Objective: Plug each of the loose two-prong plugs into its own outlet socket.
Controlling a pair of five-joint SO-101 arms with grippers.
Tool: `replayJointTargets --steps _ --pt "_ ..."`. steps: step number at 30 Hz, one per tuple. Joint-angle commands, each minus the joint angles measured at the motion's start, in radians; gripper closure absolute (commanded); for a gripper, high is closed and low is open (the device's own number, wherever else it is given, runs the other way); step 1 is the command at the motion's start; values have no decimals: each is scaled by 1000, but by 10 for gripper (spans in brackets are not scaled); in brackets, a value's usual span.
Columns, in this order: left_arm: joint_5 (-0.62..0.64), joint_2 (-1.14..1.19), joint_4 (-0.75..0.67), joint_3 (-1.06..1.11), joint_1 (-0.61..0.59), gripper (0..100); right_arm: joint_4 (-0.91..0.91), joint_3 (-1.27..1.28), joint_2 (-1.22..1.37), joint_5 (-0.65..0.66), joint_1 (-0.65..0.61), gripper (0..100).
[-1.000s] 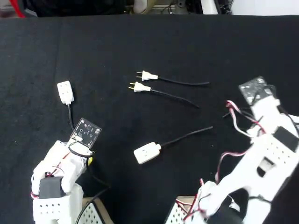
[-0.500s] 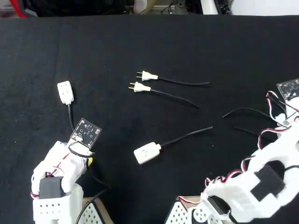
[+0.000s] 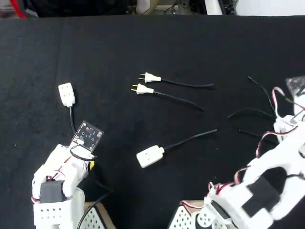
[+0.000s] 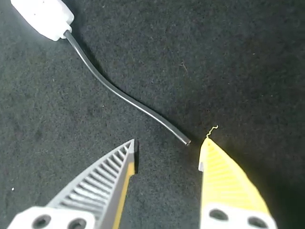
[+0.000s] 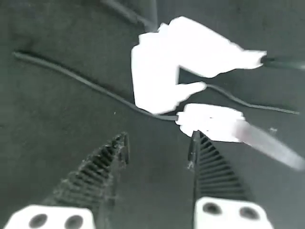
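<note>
Two plugs (image 3: 151, 78) lie side by side, well apart from sockets (image 3: 150, 156).

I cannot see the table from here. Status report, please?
Open: left gripper, right gripper. Far plug and near plug lie loose; left socket and middle socket empty. Black wires lie near right arm.

- Gripper (image 5: 160, 135): two dark ribbed fingers (image 5: 102, 167), spread apart over the dark tabletop (image 5: 47, 109).
- Large white shape (image 5: 162, 62): blurred, kind unclear, beyond the fingertips.
- Small white piece (image 5: 209, 121): just beside one fingertip, with a grey streak trailing from it.
- Thin cable (image 5: 86, 81): curves across the tabletop to the small white piece.
- Second cable (image 5: 252, 106): runs off from beside the large white shape.
</note>
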Motion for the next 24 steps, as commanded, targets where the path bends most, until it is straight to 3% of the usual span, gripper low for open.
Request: replayJointTargets --steps 1,4,10,20,24 --pt "2 -5 -3 -39 88 777 176 -107 -150 -71 -57 812" --pt "86 -5 -8 -125 208 775 324 -165 -214 -120 -121 812" --pt "210 58 -71 -265 452 714 393 -229 -222 -282 -226 811" --pt "227 727 -321 -398 800 716 457 -228 -229 -396 -327 811" --pt "239 970 -433 -493 848 716 456 -228 -229 -388 -307 811"
